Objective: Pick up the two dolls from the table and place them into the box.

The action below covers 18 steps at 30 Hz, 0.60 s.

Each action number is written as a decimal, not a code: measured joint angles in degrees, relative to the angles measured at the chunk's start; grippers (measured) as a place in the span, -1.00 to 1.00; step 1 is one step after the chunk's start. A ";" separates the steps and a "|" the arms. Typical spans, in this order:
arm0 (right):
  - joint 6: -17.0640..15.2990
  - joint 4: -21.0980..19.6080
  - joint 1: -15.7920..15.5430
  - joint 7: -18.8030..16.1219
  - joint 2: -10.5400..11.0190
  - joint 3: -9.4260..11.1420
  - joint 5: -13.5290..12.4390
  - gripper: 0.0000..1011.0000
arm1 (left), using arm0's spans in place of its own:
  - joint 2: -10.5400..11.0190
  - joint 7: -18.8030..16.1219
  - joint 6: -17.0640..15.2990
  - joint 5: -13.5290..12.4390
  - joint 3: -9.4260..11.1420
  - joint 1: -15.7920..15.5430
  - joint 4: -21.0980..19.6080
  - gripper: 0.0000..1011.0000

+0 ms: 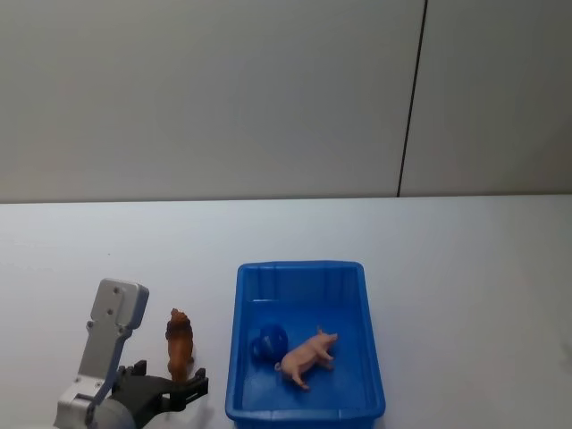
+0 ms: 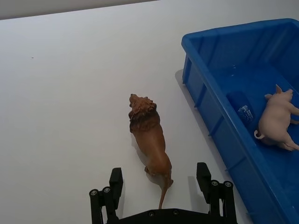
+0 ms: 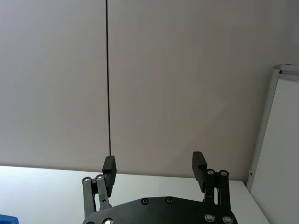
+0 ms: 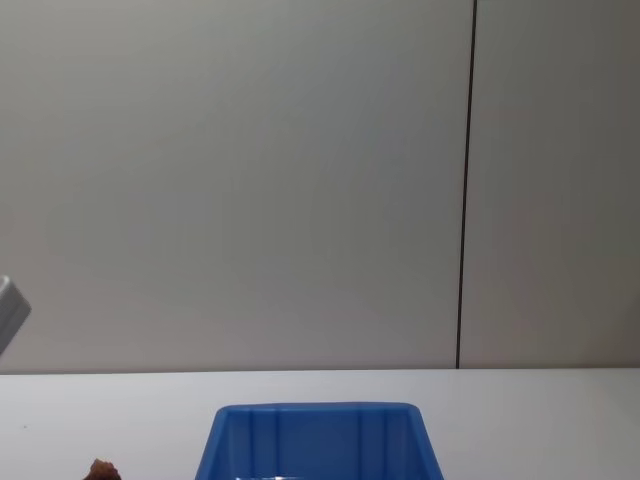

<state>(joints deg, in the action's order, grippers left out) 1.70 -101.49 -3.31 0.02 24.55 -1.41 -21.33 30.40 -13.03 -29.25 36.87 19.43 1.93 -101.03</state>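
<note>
Brown lion doll (image 2: 148, 140) standing on white table (image 2: 65, 93) at lower left of head view, its tail end between the spread fingers of left gripper (image 2: 161, 184), untouched; pink pig doll (image 1: 307, 356) inside blue box (image 1: 246, 402) at lower centre; right gripper (image 3: 155, 169) open, raised toward wall

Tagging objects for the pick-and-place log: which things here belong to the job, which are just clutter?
Job:
- lion doll, on the table, ahead of the open left gripper
- pig doll, in the box
- blue box

Lying about:
- small blue object in the box beside the pig
</note>
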 joint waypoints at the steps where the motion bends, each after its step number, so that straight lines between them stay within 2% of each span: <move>1: 0.00 0.00 0.00 0.00 0.00 0.00 0.00 0.98 | -0.22 0.37 0.11 -0.35 0.00 -0.32 0.48 0.98; 18: 0.00 0.00 0.00 -0.01 0.00 0.00 0.00 0.98 | -2.57 5.03 0.21 -3.89 -0.10 -4.38 5.92 0.98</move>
<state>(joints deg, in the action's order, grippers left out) 1.70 -101.48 -3.31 0.02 24.55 -1.41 -21.33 27.83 -8.00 -29.04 32.98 19.32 -2.44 -95.11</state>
